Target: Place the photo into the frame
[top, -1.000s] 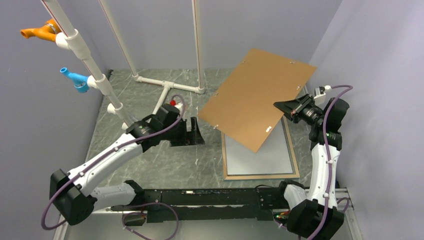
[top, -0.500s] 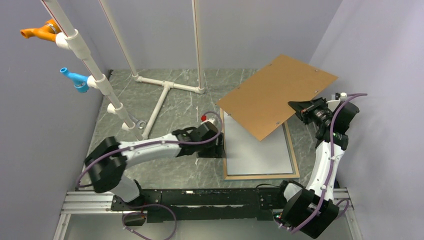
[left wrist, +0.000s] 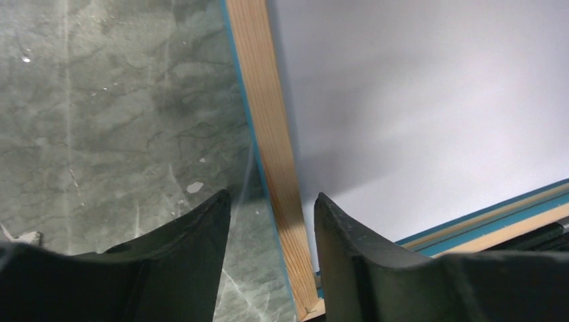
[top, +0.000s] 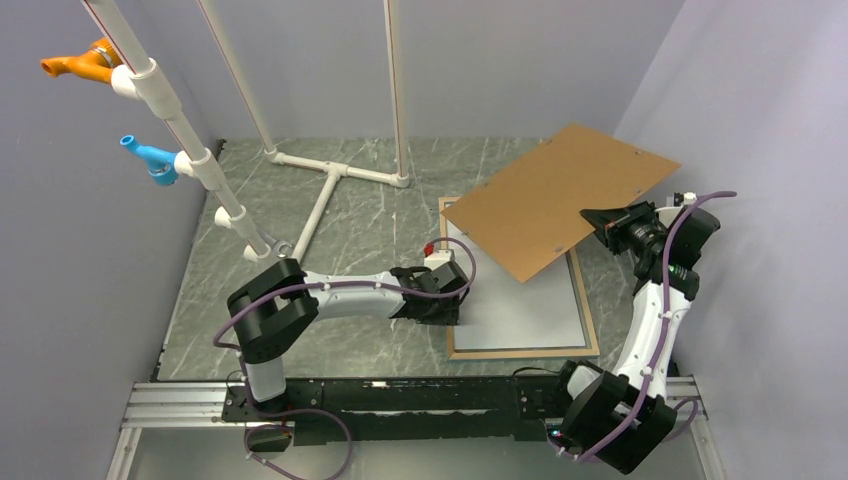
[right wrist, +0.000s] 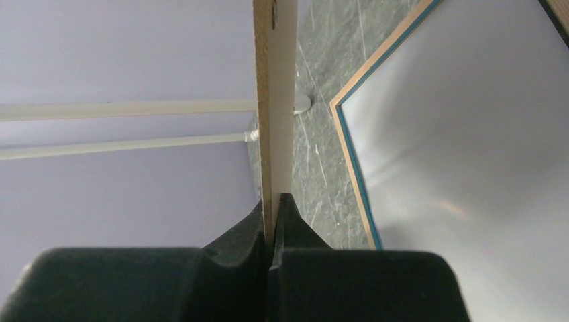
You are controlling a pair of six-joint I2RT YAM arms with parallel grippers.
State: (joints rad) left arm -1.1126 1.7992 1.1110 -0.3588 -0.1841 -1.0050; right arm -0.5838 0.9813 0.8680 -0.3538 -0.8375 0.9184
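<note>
The photo (top: 520,302) lies inside the frame (top: 522,352), white back up, and fills the opening. The frame lies flat on the surface (top: 370,235), wood face up, with a thin blue line along its edges.

The left tool (left wrist: 272,201) is at the frame's left rail, close to the near-left corner, and points down at it. Its jaws are apart and released. One finger is over the marble just outside the rail and the other over the photo just inside it, with the rail showing in the gap. We cannot tell whether either finger touches the frame or the photo.

A brown board (top: 560,195) hangs tilted above the far part of the frame, clear of it, and reaches out past the frame's far edge. The right tool (right wrist: 272,201), just right of the frame, is clenched on the board's right edge, with both fingers pressed flat against the thin sheet.

A white pipe stand (top: 330,180) rests on the surface beyond the frame's far-left corner.
</note>
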